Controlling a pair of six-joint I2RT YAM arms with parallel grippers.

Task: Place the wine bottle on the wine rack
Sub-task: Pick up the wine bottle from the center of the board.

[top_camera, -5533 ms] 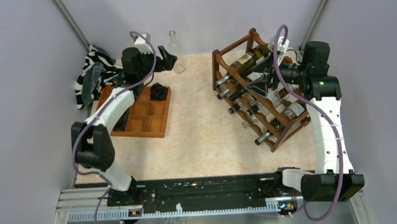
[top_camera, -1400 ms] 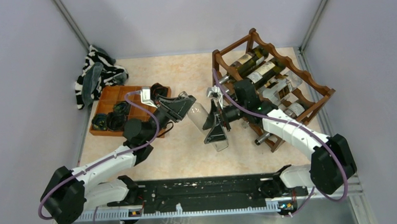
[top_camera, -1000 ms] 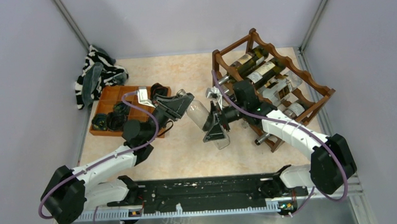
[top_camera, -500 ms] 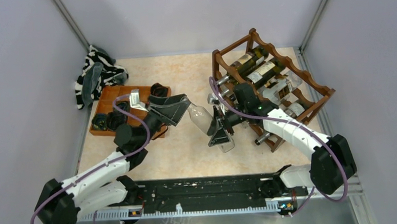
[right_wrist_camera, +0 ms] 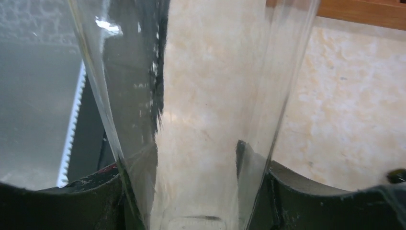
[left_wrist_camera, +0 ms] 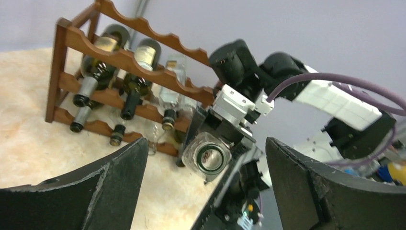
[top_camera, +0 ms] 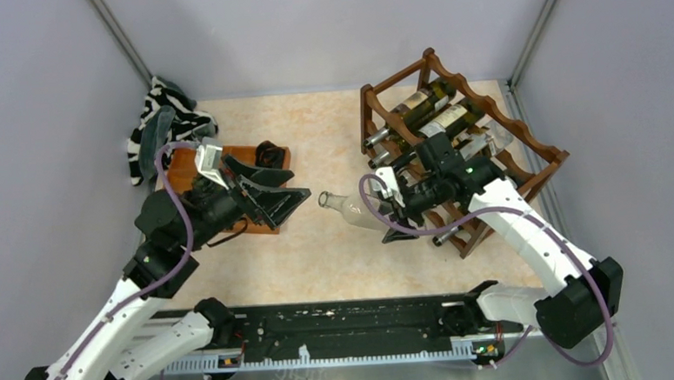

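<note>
Now that the wine bottle [top_camera: 352, 210] is free of my left gripper [top_camera: 293, 205], which has pulled back leftward with jaws spread wide, it hangs at frame centre, pinched by my right gripper [top_camera: 393, 215] alone. Long axis near horizontal: mouth points left, base toward the wine rack [top_camera: 522, 137] at right.

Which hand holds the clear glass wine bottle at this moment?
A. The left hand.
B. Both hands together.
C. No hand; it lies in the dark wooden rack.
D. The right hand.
D: the right hand is closed around the body of the clear glass wine bottle, while the left hand stands open and apart from the bottle's mouth.
</note>
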